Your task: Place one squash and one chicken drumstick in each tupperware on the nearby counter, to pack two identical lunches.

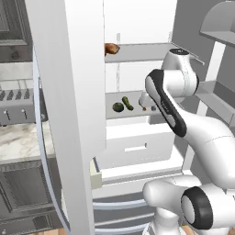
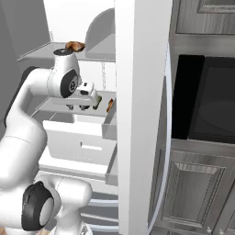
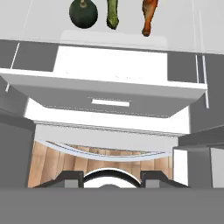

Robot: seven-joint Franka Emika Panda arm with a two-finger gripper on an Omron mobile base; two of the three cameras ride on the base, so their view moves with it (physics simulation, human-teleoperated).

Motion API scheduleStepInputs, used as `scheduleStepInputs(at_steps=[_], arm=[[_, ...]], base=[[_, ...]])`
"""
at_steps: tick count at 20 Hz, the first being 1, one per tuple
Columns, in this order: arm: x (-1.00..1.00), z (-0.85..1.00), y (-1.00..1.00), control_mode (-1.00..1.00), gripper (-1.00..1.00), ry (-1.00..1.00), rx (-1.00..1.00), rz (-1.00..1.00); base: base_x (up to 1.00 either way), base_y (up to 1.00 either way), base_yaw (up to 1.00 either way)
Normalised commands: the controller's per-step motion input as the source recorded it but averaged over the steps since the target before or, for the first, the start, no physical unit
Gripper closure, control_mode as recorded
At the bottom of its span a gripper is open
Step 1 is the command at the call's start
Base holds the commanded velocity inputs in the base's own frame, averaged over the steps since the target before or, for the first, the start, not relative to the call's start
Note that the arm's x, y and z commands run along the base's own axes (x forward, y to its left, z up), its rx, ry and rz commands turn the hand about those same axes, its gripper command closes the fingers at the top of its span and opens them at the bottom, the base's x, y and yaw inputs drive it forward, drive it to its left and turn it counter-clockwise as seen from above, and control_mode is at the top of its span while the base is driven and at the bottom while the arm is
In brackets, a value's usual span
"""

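Note:
On the fridge's middle shelf lie a round dark green squash (image 3: pixel 83 13) (image 1: pixel 118 107), a slim elongated squash (image 3: pixel 112 13) (image 1: pixel 127 103) and an orange-brown chicken drumstick (image 3: pixel 148 15) (image 2: pixel 110 105), side by side. A second, golden-brown drumstick (image 1: pixel 111 48) (image 2: pixel 75 46) rests on the shelf above. My gripper (image 3: pixel 111 178) (image 1: pixel 148 106) (image 2: pixel 78 108) hangs in front of the middle shelf, pointing down over the drawer, open, with nothing between its fingers. The marble counter (image 1: pixel 23 142) lies to the left. The tupperware is out of view.
A white fridge drawer (image 3: pixel 109 87) (image 1: pixel 135 142) sticks out below the shelf. The open fridge door (image 1: pixel 69 114) stands between the fridge and the counter; another white panel (image 2: pixel 137 114) borders the right side. A grey toaster (image 1: pixel 13 108) sits on the counter. A dark oven (image 2: pixel 206 101) is at the right.

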Motion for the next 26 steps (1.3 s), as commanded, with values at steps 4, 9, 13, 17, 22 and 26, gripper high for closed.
scheduleStepInputs(at_steps=[4,9,13,17,22,26], arm=[[-0.02,0.00,0.08,-1.00,-1.00,-0.03,0.00,0.00],[-0.28,0.05,0.00,-1.00,-1.00,-0.22,0.00,0.00],[-0.27,0.19,0.06,-1.00,-1.00,-0.36,0.00,0.00],[-0.03,0.39,0.36,-1.00,-1.00,-0.27,0.00,0.00],[0.00,0.67,0.14,-1.00,-1.00,-0.11,0.02,-0.01],[0.00,0.74,0.02,-1.00,-1.00,-0.02,0.07,0.00]], base=[[0.00,0.00,0.00],[0.00,0.00,0.00],[0.00,0.00,0.00],[0.00,0.00,0.00],[0.00,0.00,0.00],[0.00,0.00,0.00]])
